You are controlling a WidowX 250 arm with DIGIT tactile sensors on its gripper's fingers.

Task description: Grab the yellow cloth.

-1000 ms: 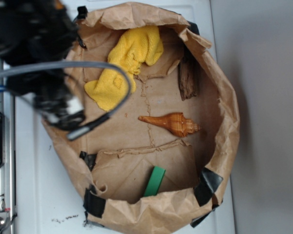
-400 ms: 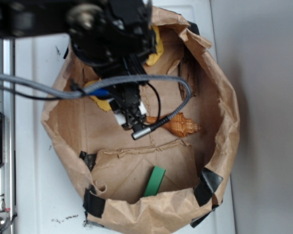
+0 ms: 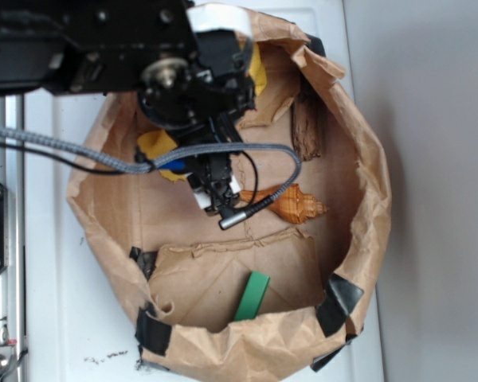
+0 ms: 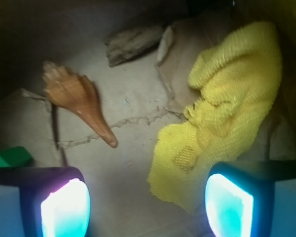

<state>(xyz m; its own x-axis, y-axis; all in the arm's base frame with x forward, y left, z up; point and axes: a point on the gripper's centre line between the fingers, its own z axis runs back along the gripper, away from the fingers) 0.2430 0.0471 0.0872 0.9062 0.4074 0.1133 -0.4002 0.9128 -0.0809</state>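
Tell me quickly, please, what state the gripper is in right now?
Gripper: open, holding nothing; its fingers stand wide apart above the paper floor, at the near edge of the yellow cloth.

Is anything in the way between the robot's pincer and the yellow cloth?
Nothing visible is. In the wrist view the open pincer hangs right over the near edge of the cloth, with only bare paper between. The shell lies off to one side, apart from the cloth.
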